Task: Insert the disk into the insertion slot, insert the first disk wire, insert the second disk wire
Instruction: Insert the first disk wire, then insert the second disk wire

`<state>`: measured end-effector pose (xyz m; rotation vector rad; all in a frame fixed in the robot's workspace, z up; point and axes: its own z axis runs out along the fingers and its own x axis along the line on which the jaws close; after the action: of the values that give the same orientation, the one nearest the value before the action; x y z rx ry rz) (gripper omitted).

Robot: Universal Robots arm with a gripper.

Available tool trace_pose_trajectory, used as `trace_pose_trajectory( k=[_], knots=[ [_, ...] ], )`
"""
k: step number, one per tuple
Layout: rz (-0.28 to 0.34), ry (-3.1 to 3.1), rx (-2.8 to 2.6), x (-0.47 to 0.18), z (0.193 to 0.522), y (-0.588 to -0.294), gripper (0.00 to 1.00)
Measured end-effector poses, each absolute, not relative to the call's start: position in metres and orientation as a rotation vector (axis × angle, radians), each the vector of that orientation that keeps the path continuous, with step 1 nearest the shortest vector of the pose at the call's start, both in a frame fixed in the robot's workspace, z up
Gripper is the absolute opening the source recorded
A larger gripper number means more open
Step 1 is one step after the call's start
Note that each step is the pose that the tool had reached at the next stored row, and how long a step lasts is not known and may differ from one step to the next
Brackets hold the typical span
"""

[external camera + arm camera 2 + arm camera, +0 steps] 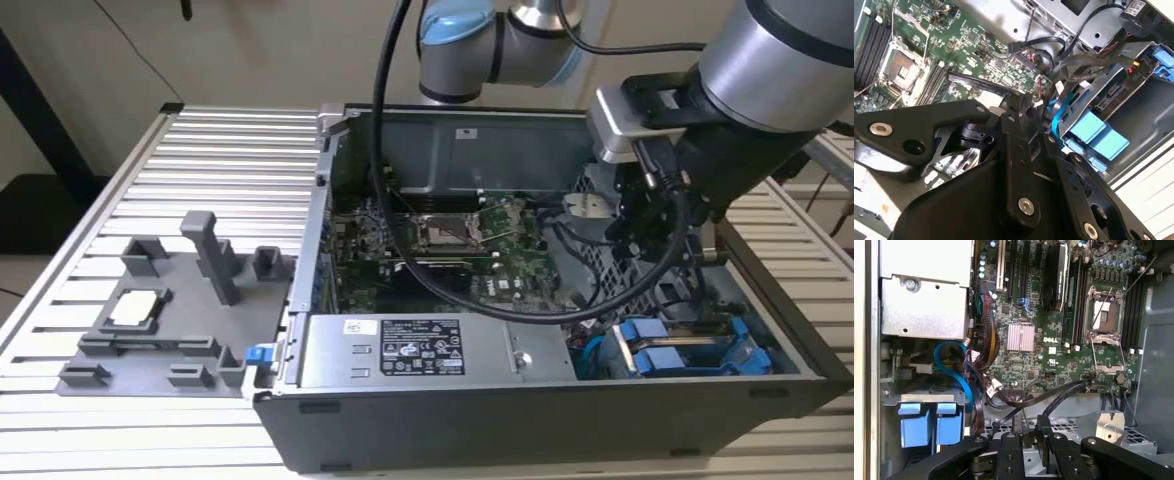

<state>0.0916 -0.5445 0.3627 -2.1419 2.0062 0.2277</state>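
Blue-framed disk (678,352) seated in the insertion slot (747,345) of the grey drive cage, at the near corner of the open computer case (534,420) toward the exterior view's right, blue end tabs facing out beside the silver power-supply box (434,350). Black gripper (1029,436) poised over the perforated cage near the green motherboard (1054,340), fingers drawn close around a thin black cable (1054,396); cannot tell whether actually clamped on it.

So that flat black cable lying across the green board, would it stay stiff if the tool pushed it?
Probably not. The black cable sags in a loose curve over the motherboard, so it likely flexes and springs back. It looks thin and light.
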Motion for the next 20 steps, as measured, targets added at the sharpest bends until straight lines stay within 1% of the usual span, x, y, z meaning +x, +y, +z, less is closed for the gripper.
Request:
trace_pose_trajectory(
  k=[5, 12, 14, 15, 20],
  knots=[
    [0.242, 1.989, -2.143, 0.0919, 0.3625, -0.5457, 0.27],
    [0.243, 1.989, -2.143, 0.0919, 0.3625, -0.5457, 0.27],
    [0.243, 1.989, -2.143, 0.0919, 0.3625, -0.5457, 0.25],
    [0.243, 1.989, -2.143, 0.0919, 0.3625, -0.5457, 0.17],
    [0.243, 1.989, -2.143, 0.0919, 0.3625, -0.5457, 0.16]
  ],
)
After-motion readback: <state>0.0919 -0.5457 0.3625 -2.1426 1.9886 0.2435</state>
